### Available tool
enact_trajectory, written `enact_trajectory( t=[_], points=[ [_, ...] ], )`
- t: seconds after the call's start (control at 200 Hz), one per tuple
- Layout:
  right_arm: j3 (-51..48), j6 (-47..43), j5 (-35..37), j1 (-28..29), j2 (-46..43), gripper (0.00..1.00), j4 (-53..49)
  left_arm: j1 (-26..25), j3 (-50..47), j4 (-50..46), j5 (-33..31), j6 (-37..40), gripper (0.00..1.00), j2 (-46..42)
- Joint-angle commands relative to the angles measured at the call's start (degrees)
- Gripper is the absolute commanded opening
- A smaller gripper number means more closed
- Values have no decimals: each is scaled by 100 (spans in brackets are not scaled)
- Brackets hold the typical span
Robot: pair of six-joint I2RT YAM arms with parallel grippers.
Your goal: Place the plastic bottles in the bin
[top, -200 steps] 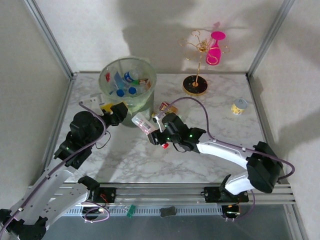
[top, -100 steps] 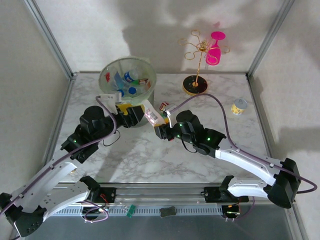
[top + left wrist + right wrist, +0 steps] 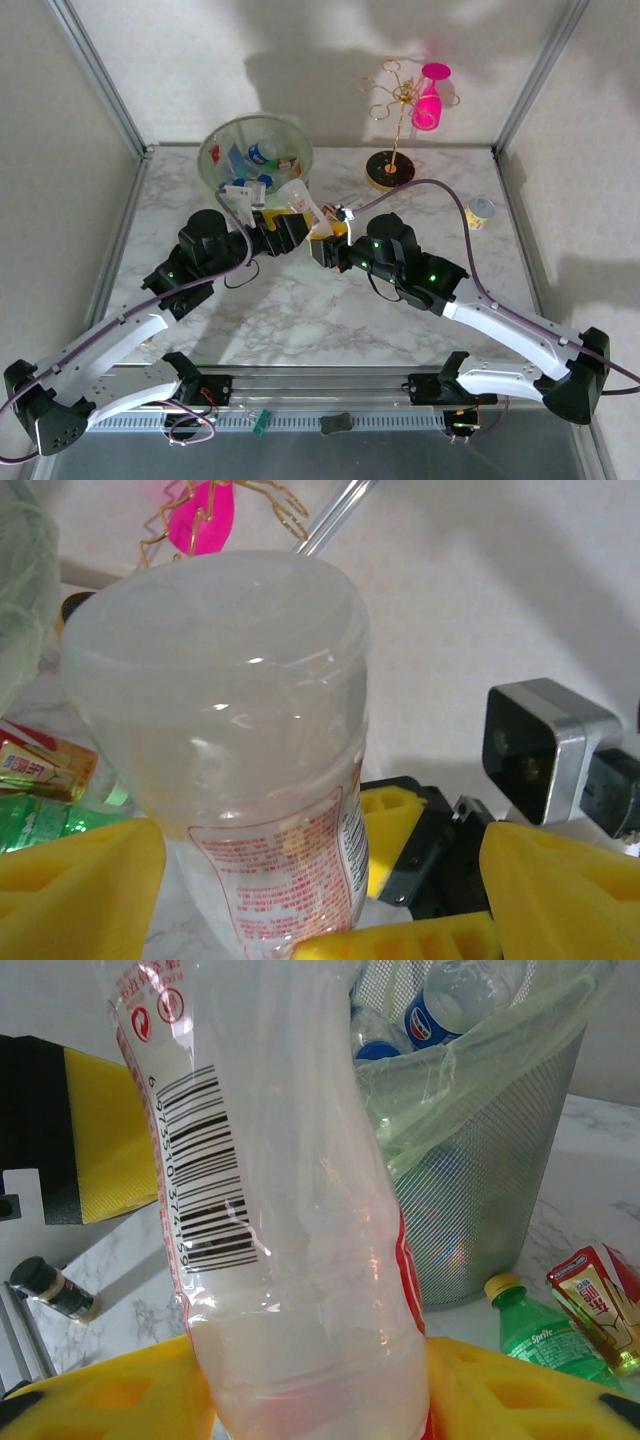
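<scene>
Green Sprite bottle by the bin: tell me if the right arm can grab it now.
Probably not yet: the right gripper is shut on the clear bottle, leaving no free grip, though the green bottle lies uncovered beside the bin.

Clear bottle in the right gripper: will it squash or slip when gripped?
The clear bottle looks empty, with no liquid line visible, so it is probably very light. Its thin wall shows creases above the right gripper, so it likely gives under squeeze. Smooth glossy plastic may slip if held loosely.

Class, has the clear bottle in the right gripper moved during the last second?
Yes: the clear bottle has shifted up the view, closer to the bin.
</scene>
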Motion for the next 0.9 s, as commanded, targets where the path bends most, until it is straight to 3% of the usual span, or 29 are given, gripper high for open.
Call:
enact_trajectory(
  t=[0.0,0.27,0.531,0.606,0.781,0.891],
  points=[
    [-24,130,-282,-10,-225,54,466,-64,153,549,284,-161,80,53],
    [-208,194,-528,-5,-400,54,702,-70,251,627,310,-74,71,274],
    [-238,192,-392,-10,-290,55,590,-72,391,665,379,4,48,305],
    [-243,203,-368,-1,-253,62,595,-72,447,633,405,29,46,330],
    [-242,196,-223,-5,-297,89,586,-34,666,410,248,95,45,461],
    [-231,149,-20,-6,-392,92,517,237,927,100,57,174,43,563]
  ],
)
